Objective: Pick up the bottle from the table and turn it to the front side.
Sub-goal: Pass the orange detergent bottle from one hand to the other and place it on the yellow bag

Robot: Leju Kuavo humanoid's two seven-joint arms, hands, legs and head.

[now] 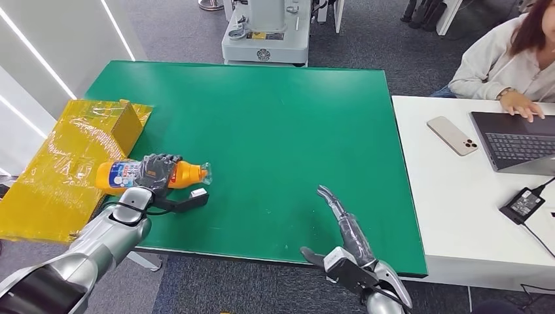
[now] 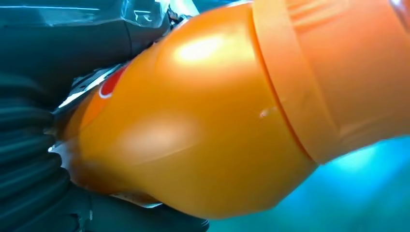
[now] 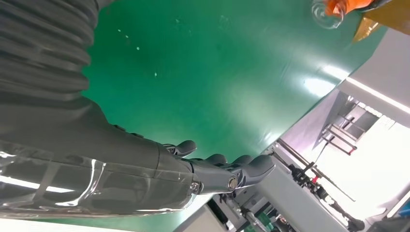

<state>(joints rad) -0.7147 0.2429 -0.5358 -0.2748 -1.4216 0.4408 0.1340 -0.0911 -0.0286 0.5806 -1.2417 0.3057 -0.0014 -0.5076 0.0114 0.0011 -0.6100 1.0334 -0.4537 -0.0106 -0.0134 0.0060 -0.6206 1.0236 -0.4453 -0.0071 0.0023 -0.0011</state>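
An orange bottle [image 1: 183,173] with a blue and white label and a clear cap lies sideways at the left side of the green table [image 1: 275,131], its cap toward the table's middle. My left hand [image 1: 156,171] grips it around the label. Up close in the left wrist view, the bottle's orange shoulder [image 2: 203,125] sits against the dark fingers [image 2: 29,159]. My right hand [image 1: 343,226] hovers open over the table's front edge, fingers stretched forward and holding nothing. The right wrist view shows that hand [image 3: 227,174] above the green surface, with the bottle's cap [image 3: 329,9] far off.
A yellow cardboard box [image 1: 72,157] wrapped in film lies at the table's left edge, right beside the bottle. To the right stands a white desk [image 1: 451,209] with a phone [image 1: 452,135], a laptop [image 1: 517,140] and a person typing. A grey machine base [image 1: 265,36] stands behind the table.
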